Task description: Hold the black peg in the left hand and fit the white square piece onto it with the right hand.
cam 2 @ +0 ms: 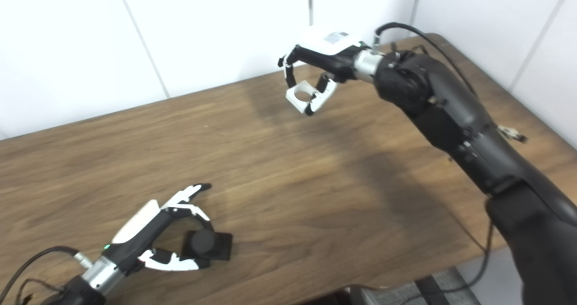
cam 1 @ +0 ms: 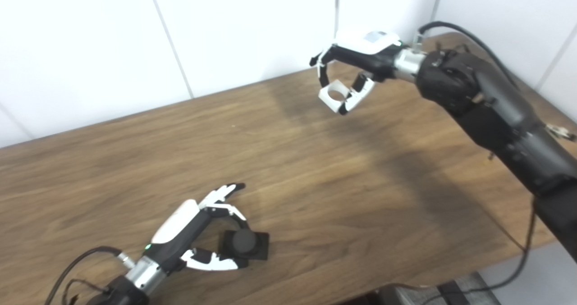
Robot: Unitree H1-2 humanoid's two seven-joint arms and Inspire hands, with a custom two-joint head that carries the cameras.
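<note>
The black peg, a round stub on a square black base, rests on the wooden table near its front edge. My left hand lies low beside it, fingers above and thumb below, closed on the peg's left side. My right hand hangs above the table's far right part, shut on the white square piece. The piece has a round hole through it and is pinched between fingertips and thumb, clear of the table surface. About half the table's width separates the two hands.
White wall panels rise behind the table's far edge. The table's right edge and rounded far corner lie under my right arm. Cables trail off the front right, and something dark sits on the floor below the front edge.
</note>
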